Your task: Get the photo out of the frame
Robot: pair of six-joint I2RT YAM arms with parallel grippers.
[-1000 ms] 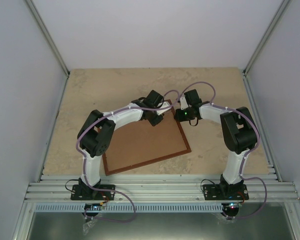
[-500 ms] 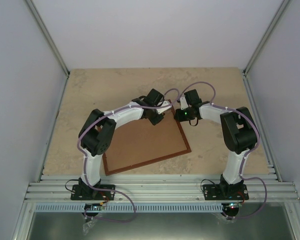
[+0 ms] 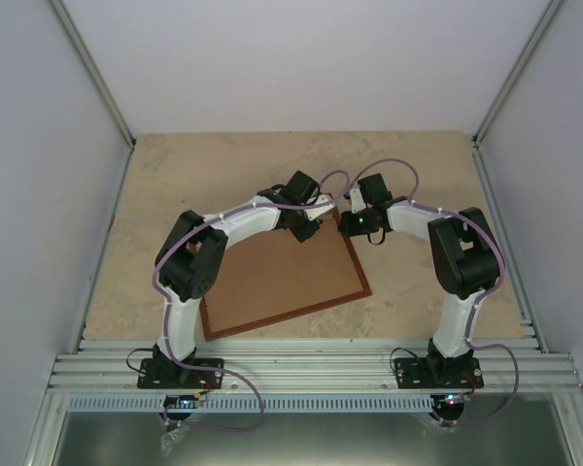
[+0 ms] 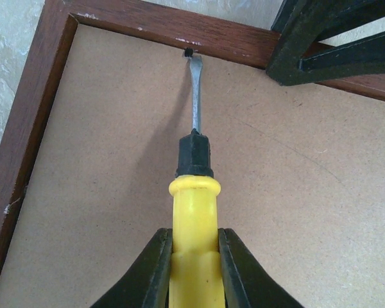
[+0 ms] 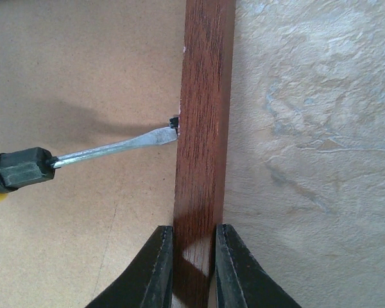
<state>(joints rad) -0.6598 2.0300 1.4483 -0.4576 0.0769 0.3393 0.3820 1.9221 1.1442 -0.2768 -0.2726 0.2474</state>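
Left wrist view showed the left jaws clenching a screwdriver [image 4: 194, 212], tip at a tab [image 4: 188, 51] on the frame [image 4: 45, 96], which lay back-up on the bench [image 3: 175, 175], photo hidden; right jaws clamped its rail. A slipping blade could have gouged the backing [image 4: 276, 192].

**Right wrist view:** the screwdriver [image 5: 83, 157] is cut off at 9 o'clock, with most of its handle out of the picture. The frame [image 5: 202, 96] runs out at 12 o'clock and again at 6 o'clock, between the fingers of the right gripper [image 5: 194, 234]. Whether the blade tip sits under the small black tab [image 5: 174, 120] is too fine to tell.

**Left wrist view:** the handle and the left gripper [image 4: 194, 237] are cut off at 6 o'clock.

**Top view:** both wrists cover the frame's 1 o'clock corner. Its front faces down, unseen.
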